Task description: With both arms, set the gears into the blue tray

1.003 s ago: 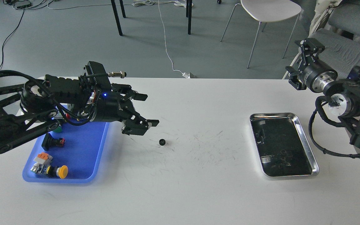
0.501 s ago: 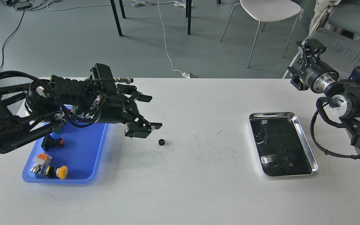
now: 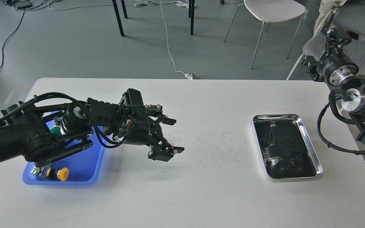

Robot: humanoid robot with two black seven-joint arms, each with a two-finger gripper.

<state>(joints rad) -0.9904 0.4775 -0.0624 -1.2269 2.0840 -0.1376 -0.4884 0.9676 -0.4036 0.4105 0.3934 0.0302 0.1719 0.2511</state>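
Grey floor, chair legs and loose cables lie behind the white worktop (image 3: 201, 190) you are working over, and the two big things on it sit well apart: the blue tray (image 3: 87, 167) at your left and the steel tray (image 3: 309, 142) at your right. Your left arm (image 3: 43, 139) now stretches across the blue tray, hiding much of it; a yellow-capped button (image 3: 63, 174) shows at its near edge and a green one (image 3: 54, 130) peeks out beside the arm. The left tool (image 3: 173, 134) has its two fingers spread apart, one pointing right above, the other lower and nearer you. Compared with a second ago, that arm has swung right and down toward the bare middle of the worktop, so the tool now covers the spot where the small black gear lay; the gear itself is out of sight, most likely under or between the fingers, and you cannot tell whether they straddle it. That suggests you are at the reach-in step, with closing and carrying back to the blue tray still ahead. The right arm (image 3: 356, 104) has drawn back and up toward the far right corner, and its tool (image 3: 331, 41) has the fingers spread wide apart. The marks in the steel tray are only reflections; it is empty.
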